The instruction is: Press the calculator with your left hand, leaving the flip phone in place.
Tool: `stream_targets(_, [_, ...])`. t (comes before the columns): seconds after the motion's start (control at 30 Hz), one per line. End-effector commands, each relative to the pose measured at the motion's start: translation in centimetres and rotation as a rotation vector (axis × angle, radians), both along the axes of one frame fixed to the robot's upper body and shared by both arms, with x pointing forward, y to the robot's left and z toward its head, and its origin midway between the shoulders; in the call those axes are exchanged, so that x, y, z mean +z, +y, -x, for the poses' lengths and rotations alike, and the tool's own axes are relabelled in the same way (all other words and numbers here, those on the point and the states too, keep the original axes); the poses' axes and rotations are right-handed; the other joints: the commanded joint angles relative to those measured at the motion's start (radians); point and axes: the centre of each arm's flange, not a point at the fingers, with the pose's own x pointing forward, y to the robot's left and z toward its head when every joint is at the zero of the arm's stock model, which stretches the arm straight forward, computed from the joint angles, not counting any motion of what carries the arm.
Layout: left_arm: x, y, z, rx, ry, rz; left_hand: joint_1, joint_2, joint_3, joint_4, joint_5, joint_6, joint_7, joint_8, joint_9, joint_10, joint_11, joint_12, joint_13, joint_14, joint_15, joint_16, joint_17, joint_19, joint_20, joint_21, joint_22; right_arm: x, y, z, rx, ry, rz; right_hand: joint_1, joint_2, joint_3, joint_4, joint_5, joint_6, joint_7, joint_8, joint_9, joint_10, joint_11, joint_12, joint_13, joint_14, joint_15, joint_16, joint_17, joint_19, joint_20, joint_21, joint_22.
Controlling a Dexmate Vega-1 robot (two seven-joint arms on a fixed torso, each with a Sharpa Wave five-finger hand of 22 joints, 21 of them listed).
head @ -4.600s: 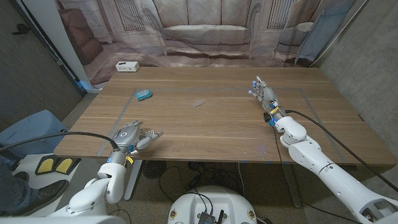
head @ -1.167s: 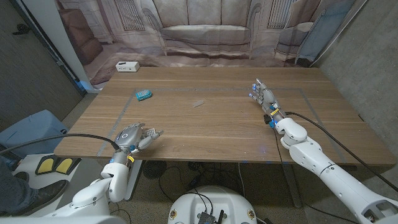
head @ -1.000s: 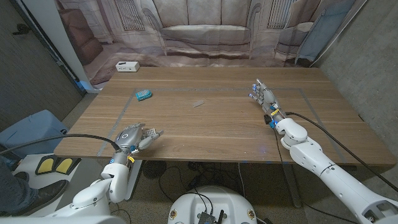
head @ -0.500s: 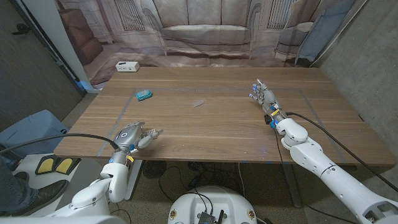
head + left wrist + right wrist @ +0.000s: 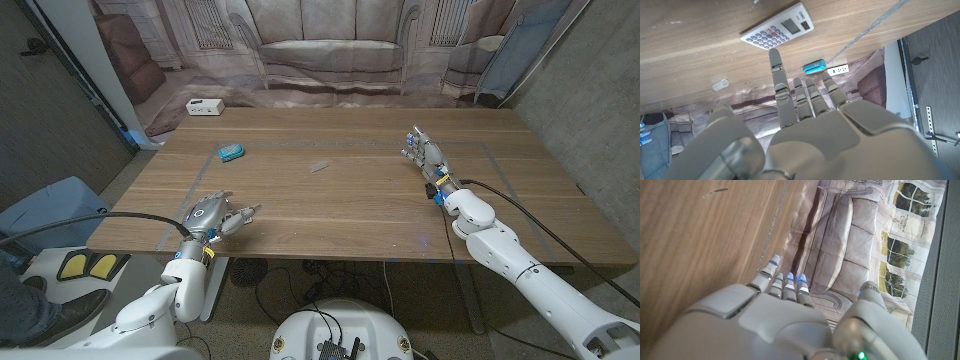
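Left hand [image 5: 213,218], holding nothing with fingers spread, has barely shifted at the near table [image 5: 350,215] edge; calculator [image 5: 778,33] lies unpressed just ahead, the reach only starting.

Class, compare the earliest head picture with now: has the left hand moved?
Yes, slightly: the left hand has edged forward from the table's near edge, toward the blue thing.

Worktop [image 5: 350,200]: brown wood grain in lengthwise planks. Calculator [image 5: 778,33]: white casing, grey keys, pale grey display. Flip phone [image 5: 231,152]: turquoise blue. Left hand [image 5: 213,217]: silver-grey. Right hand [image 5: 428,155]: grey, with blue-lit fingertips [image 5: 775,258]. Power strip [image 5: 204,106]: white.
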Motion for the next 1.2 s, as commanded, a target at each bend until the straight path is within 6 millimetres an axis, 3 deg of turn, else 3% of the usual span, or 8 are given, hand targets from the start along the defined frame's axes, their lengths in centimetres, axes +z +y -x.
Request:
stream_targets(0.03, [0.5,-0.2,0.4,0.001,-0.033,0.009,0.013,0.004,0.007,-0.005,-0.002,-0.002,-0.001,0.000,0.002,0.009,-0.005,0.006,0.001,0.010,-0.003,0.008,0.001,0.005,0.007,0.009,0.005,0.2,0.1,-0.5,0.000,0.001,-0.002,0.003,0.006,-0.003,-0.004,-0.003,0.000,-0.002,0.001,0.004,0.000,0.006,0.002,0.005,0.005,0.007,0.001,0.001,0.009,-0.001,0.003,0.004])
stream_targets(0.4, [1.1,-0.1,0.6,0.000,-0.063,-0.004,0.018,0.008,0.009,-0.009,-0.008,-0.013,-0.002,-0.002,0.002,0.013,-0.006,0.007,0.001,0.016,-0.004,0.008,0.001,0.008,0.006,0.009,0.005,0.4,0.2,-0.6,0.000,-0.008,-0.013,0.003,0.007,-0.003,-0.004,-0.003,0.000,-0.002,0.001,0.004,0.000,0.006,0.002,0.005,0.006,0.006,0.001,0.001,0.011,-0.003,0.003,0.004])
stream_targets(0.6, [1.1,0.0,0.3,-0.012,-0.066,0.005,0.021,0.010,0.010,-0.013,-0.019,-0.107,-0.020,-0.023,0.004,0.004,0.003,0.002,0.002,0.009,0.004,0.003,0.002,0.007,0.006,0.009,0.006,0.3,0.2,-0.7,0.003,-0.011,-0.013,0.003,0.007,-0.003,-0.005,-0.003,-0.003,-0.002,0.000,0.004,0.001,0.006,0.003,0.005,0.006,0.007,0.001,0.001,0.012,-0.003,0.003,0.004])
stream_targets(0.7, [1.2,0.0,0.3,-0.013,-0.069,0.006,0.014,0.011,0.008,-0.012,-0.026,-0.200,-0.044,-0.030,0.006,-0.003,0.006,-0.001,0.004,0.010,0.013,0.004,0.004,0.005,0.012,0.008,0.006,0.3,0.1,-0.7,0.001,-0.009,-0.019,0.005,0.008,-0.002,-0.006,-0.003,-0.006,-0.002,-0.001,0.004,0.000,0.006,0.002,0.005,0.006,0.008,0.001,0.001,0.012,-0.004,0.003,0.004])
stream_targets(0.8, [1.2,0.0,0.2,-0.012,-0.066,0.008,0.006,0.011,0.004,-0.013,-0.033,-0.384,-0.087,-0.031,0.006,-0.018,0.016,-0.006,0.007,0.008,0.021,0.004,0.005,0.006,0.016,0.009,0.006,0.3,0.0,-0.6,-0.001,-0.010,-0.018,0.004,0.007,-0.003,-0.005,-0.003,-0.008,-0.005,-0.002,0.004,-0.001,0.006,0.002,0.005,0.006,0.008,0.001,0.001,0.013,-0.004,0.003,0.004])
stream_targets(0.93, [1.3,-0.1,0.1,-0.017,-0.073,0.009,0.004,0.012,0.002,-0.016,-0.035,-0.528,-0.113,-0.031,0.004,-0.036,0.015,-0.010,0.008,-0.001,0.029,0.002,0.005,0.005,0.021,0.008,0.006,0.2,-0.3,-0.6,-0.003,-0.008,-0.024,0.005,0.008,-0.002,-0.006,-0.003,-0.009,-0.005,-0.002,0.004,0.000,0.006,0.002,0.005,0.005,0.008,0.000,0.001,0.013,-0.005,0.003,0.004])
stream_targets(1.1, [1.4,-0.3,0.1,-0.021,-0.093,0.019,0.005,0.013,0.002,-0.021,-0.034,-0.656,-0.133,-0.033,0.002,-0.049,0.015,-0.012,0.009,-0.006,0.029,0.002,0.005,0.007,0.024,0.009,0.006,0.2,-0.4,-0.7,0.000,-0.009,-0.028,0.005,0.008,-0.002,-0.006,-0.003,-0.011,-0.007,-0.003,0.004,0.000,0.007,0.002,0.005,0.006,0.007,0.001,0.001,0.013,-0.005,0.003,0.004])
stream_targets(1.2, [1.5,-0.4,0.2,-0.021,-0.095,0.021,0.005,0.013,0.002,-0.023,-0.034,-0.706,-0.132,-0.033,0.001,-0.056,0.013,-0.013,0.009,-0.009,0.030,0.002,0.005,0.008,0.024,0.009,0.006,0.2,-0.5,-0.7,0.001,-0.011,-0.026,0.005,0.008,-0.002,-0.006,-0.003,-0.011,-0.007,-0.003,0.004,0.001,0.008,0.003,0.005,0.007,0.008,0.001,0.001,0.014,-0.006,0.003,0.004])
